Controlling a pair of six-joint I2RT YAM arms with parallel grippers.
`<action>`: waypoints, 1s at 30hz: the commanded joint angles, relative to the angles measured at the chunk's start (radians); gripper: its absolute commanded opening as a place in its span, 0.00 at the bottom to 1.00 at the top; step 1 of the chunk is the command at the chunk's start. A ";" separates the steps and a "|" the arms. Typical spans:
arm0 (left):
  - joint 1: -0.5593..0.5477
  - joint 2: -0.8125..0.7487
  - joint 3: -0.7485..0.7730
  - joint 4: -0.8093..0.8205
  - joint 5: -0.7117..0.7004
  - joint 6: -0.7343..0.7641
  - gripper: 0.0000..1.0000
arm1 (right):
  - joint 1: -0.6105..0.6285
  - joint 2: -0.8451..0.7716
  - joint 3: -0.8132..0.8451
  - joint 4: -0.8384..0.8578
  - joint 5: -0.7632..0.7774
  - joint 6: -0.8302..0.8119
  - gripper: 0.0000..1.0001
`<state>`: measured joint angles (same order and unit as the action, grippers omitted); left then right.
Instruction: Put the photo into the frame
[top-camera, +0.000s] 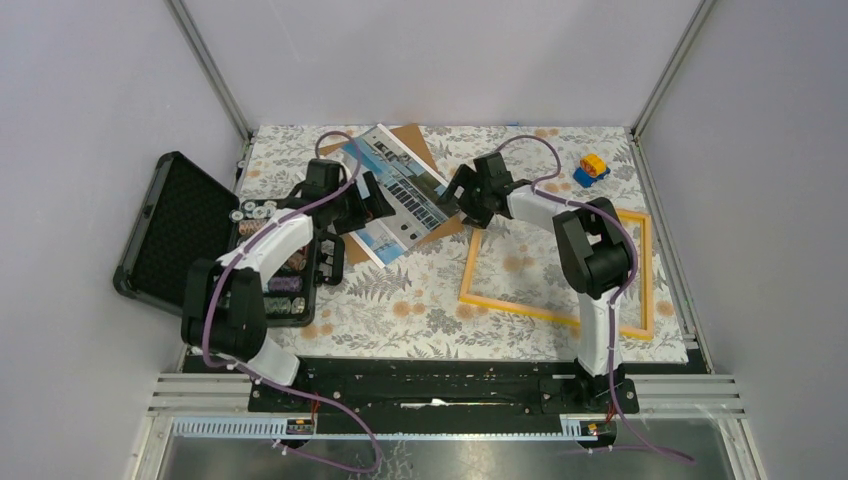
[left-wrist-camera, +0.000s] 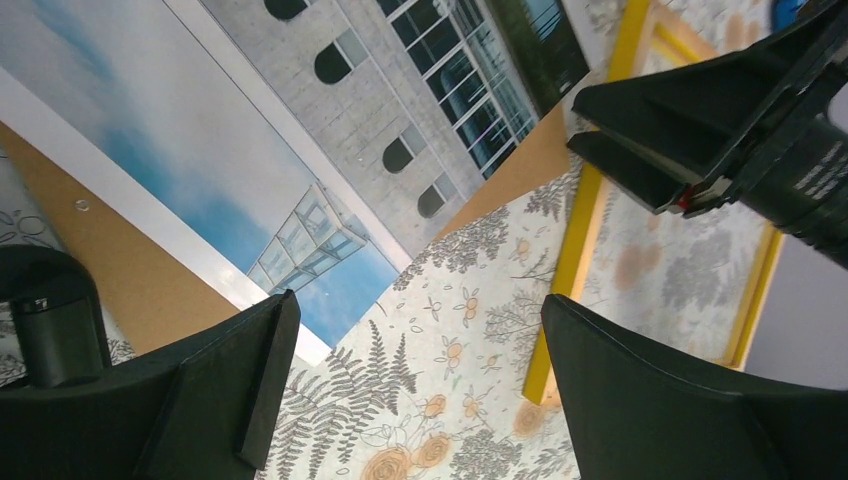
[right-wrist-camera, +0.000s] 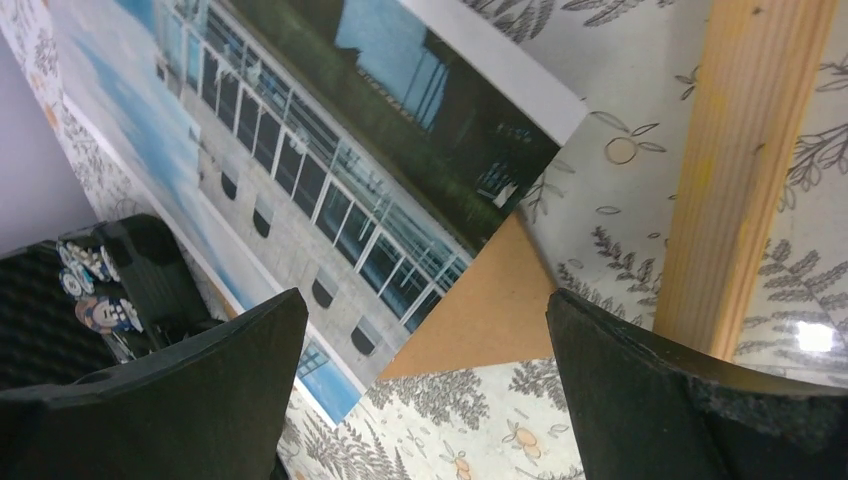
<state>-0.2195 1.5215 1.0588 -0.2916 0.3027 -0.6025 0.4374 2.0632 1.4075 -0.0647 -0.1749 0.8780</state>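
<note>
The photo (top-camera: 400, 193) of blue sky and a white building lies face up, at an angle, on a brown backing sheet (top-camera: 416, 141) at the back middle. It fills the upper left of the left wrist view (left-wrist-camera: 250, 130) and of the right wrist view (right-wrist-camera: 300, 170). The yellow-orange frame (top-camera: 520, 305) lies flat at the right, apart from the photo. My left gripper (top-camera: 372, 206) is open and empty over the photo's near left edge. My right gripper (top-camera: 455, 196) is open and empty at the photo's right corner. The two grippers face each other across the photo.
An open black case (top-camera: 170, 230) holding poker chips (top-camera: 275, 285) stands at the left, close to my left arm. A small blue and yellow toy (top-camera: 591, 168) sits at the back right. A floral cloth (top-camera: 420, 300) covers the table. Walls close in on three sides.
</note>
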 joint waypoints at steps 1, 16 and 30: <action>-0.026 0.080 0.052 0.009 -0.047 0.057 0.99 | -0.018 0.023 0.042 0.044 0.031 0.051 0.97; -0.027 0.295 0.085 -0.008 -0.034 -0.025 0.99 | -0.083 0.175 0.241 -0.036 -0.032 -0.156 0.95; -0.015 0.307 0.091 -0.012 -0.021 -0.026 0.99 | -0.083 0.153 0.030 0.512 -0.349 0.016 0.77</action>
<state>-0.2420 1.8153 1.1282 -0.3126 0.2897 -0.6289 0.3489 2.2593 1.5055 0.2131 -0.4255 0.8154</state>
